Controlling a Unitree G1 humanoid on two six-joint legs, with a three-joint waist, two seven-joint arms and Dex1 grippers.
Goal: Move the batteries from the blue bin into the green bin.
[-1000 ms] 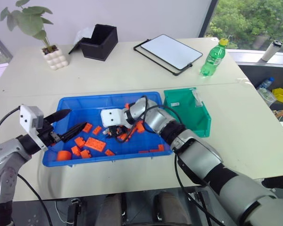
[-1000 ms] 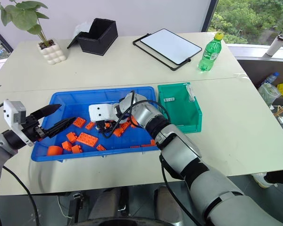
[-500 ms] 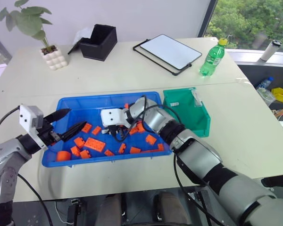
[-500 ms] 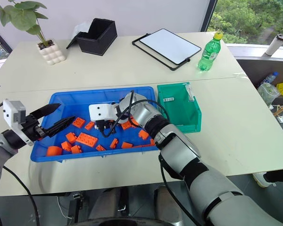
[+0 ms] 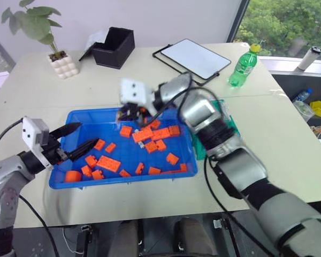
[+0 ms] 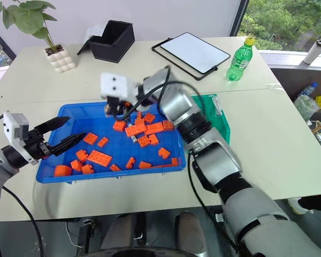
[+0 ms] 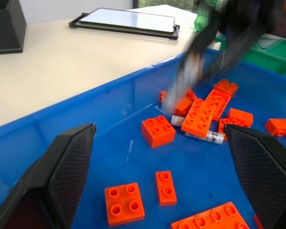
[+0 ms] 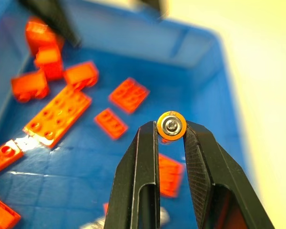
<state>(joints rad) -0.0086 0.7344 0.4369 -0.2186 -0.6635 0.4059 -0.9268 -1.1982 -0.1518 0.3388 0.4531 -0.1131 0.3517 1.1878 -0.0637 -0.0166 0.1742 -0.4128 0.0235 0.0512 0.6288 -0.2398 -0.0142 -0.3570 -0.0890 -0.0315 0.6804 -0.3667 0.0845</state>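
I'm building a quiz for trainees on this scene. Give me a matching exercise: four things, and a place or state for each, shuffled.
1 right hand
2 left hand
3 green bottle
4 black box

A open, at the blue bin's left end
B upright, far right of the table
C shut on a battery
D far side of the table, left of the tablet

Pairs: 1-C, 2-A, 3-B, 4-D

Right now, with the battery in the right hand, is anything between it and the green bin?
Nothing visible. The right hand holds the battery above the blue bin's far side, and the green bin sits right beside that bin, open on top.
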